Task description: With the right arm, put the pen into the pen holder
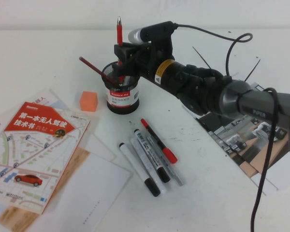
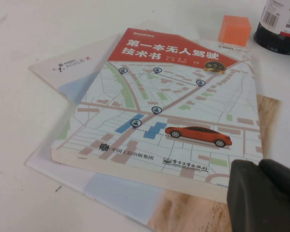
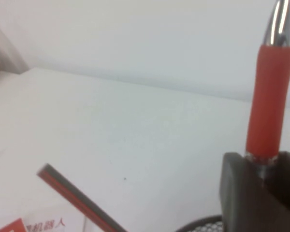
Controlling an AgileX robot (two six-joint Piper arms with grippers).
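We see the right arm [image 1: 217,94], black with a grey segment and loose cables, stretched from the right across the white table [image 1: 222,193] toward the far middle. Its black right gripper [image 1: 124,52] sits directly over the pen holder [image 1: 122,92], a small black wire-mesh cup with a white-and-red label band. The fingers are opening around the pen [image 1: 119,34], a red-bodied one with a silver tip, upright with its tip sticking up above the gripper and its lower end reaching down into the cup's mouth. In the right wrist view the red barrel [image 3: 269,101] rises out of a dark finger [image 3: 253,193].

A thin red pencil [image 1: 94,67] leans out of the holder toward the left. Just left of the cup lies a small orange cube [image 1: 88,101]. On the near left a paperback book with a red title band and a street-map cover [image 1: 31,154] lies on loose sheets. Near the middle, several markers [image 1: 150,157] lie side by side.

The left gripper [image 2: 263,195] shows only as a dark shape hovering over the book's near corner; it is closed on nothing.
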